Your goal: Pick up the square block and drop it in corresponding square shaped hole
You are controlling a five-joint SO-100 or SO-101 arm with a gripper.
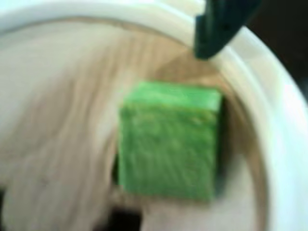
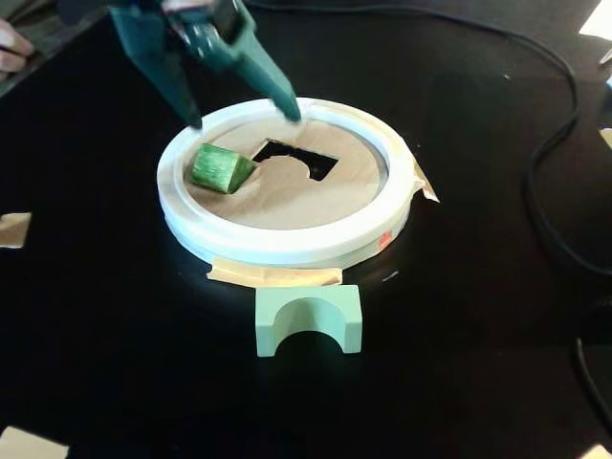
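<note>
The green square block (image 2: 220,168) lies tilted on the wooden board (image 2: 287,201) inside a round white rim (image 2: 287,244), just left of the dark cut-out hole (image 2: 295,159). My dark green gripper (image 2: 244,117) hangs open and empty over the board's back left, with the block just below and in front of its fingertips. In the wrist view the block (image 1: 168,139) fills the middle, blurred, resting on the wood (image 1: 57,134). One dark finger (image 1: 216,29) shows at the top right over the rim. The other finger is out of view there.
A pale green arch block (image 2: 308,321) stands on the black table in front of the rim. Tape strips (image 2: 273,276) stick out from under the rim. A black cable (image 2: 545,182) runs along the right. A person's hand (image 2: 11,48) is at the far left.
</note>
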